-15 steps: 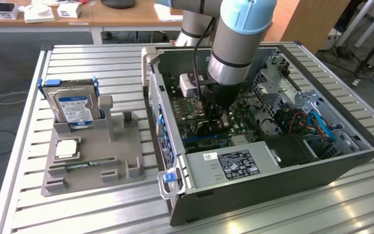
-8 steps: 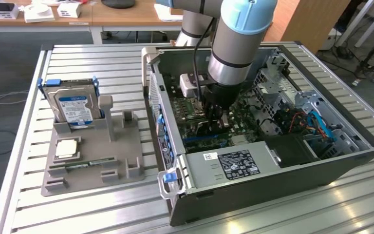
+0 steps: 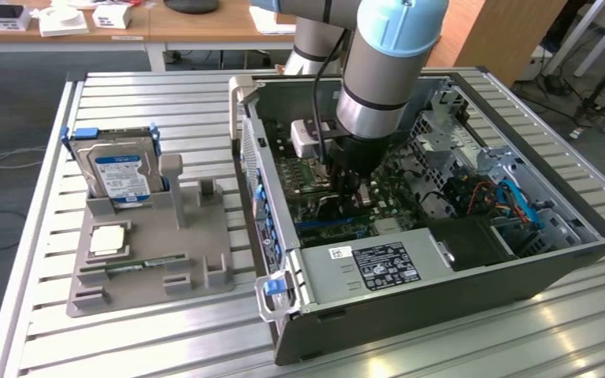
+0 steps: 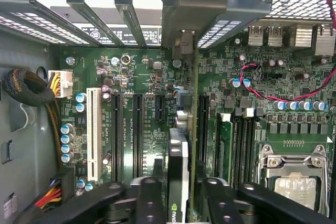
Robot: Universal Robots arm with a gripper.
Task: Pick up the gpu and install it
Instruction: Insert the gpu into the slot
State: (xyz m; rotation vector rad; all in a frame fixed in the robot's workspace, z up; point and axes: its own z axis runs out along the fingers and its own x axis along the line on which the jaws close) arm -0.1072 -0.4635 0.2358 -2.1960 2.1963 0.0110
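Observation:
The gpu [image 4: 178,150] stands on edge on the green motherboard [image 4: 147,77], a dark card with a logo on its top edge. Its metal end bracket [image 4: 181,19] lies against the rear slot openings of the case. My gripper [image 4: 182,184] straddles the card, one black finger [image 4: 152,192] on each side, with a thin gap showing at each, so it looks open. In the exterior view the gripper [image 3: 347,185] reaches down into the open PC case [image 3: 439,299] over the motherboard, and its body hides most of the card.
Outside the case, a grey fixture [image 3: 155,260] holds a silver hard drive [image 3: 122,175], a CPU [image 3: 108,239] and a RAM stick [image 3: 135,266]. The power supply [image 3: 376,264] sits near the case rear. Empty slots [image 4: 137,129], a seated RAM stick [image 4: 224,145], the CPU socket [image 4: 296,182] and a cable bundle [image 4: 31,87] surround the card.

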